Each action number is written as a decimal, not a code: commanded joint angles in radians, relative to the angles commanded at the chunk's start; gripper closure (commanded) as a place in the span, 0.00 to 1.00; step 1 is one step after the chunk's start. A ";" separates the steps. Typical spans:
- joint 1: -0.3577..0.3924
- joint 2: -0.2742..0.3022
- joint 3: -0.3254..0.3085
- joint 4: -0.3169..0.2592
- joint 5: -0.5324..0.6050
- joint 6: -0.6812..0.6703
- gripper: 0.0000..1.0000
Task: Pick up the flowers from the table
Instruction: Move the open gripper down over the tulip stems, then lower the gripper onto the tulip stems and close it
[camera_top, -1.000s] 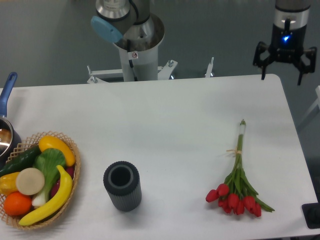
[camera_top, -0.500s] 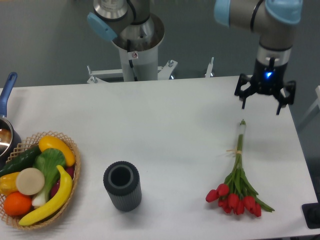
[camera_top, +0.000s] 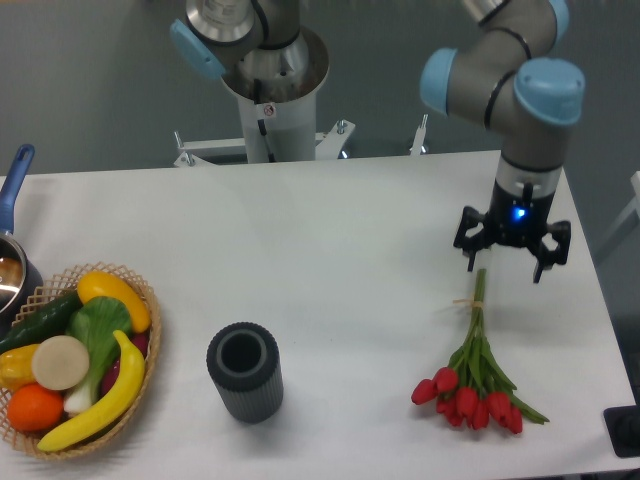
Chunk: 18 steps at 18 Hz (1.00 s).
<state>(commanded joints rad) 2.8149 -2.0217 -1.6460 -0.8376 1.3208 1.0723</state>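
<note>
At 3 o'clock on the table (camera_top: 330, 260): gripper (camera_top: 511, 270), fingers spread wide, nothing held, now directly over the upper stem ends of the flowers (camera_top: 474, 368); a second ago higher up, at the far right corner at 2 o'clock. Flowers unmoved, lying flat, red heads toward 5 o'clock, tan string midway. Approach judged nearly complete; descent and closing on the stems outstanding. At 7 o'clock: grey cylinder (camera_top: 245, 371). At 8 o'clock: basket (camera_top: 150, 345) of fruit and vegetables, untouched.
</note>
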 joint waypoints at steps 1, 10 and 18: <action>-0.003 -0.014 0.002 0.000 0.000 0.000 0.00; -0.006 -0.083 0.029 0.003 -0.011 -0.002 0.00; -0.034 -0.152 0.087 0.005 -0.048 -0.044 0.00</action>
<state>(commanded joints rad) 2.7811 -2.1735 -1.5586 -0.8330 1.2732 1.0278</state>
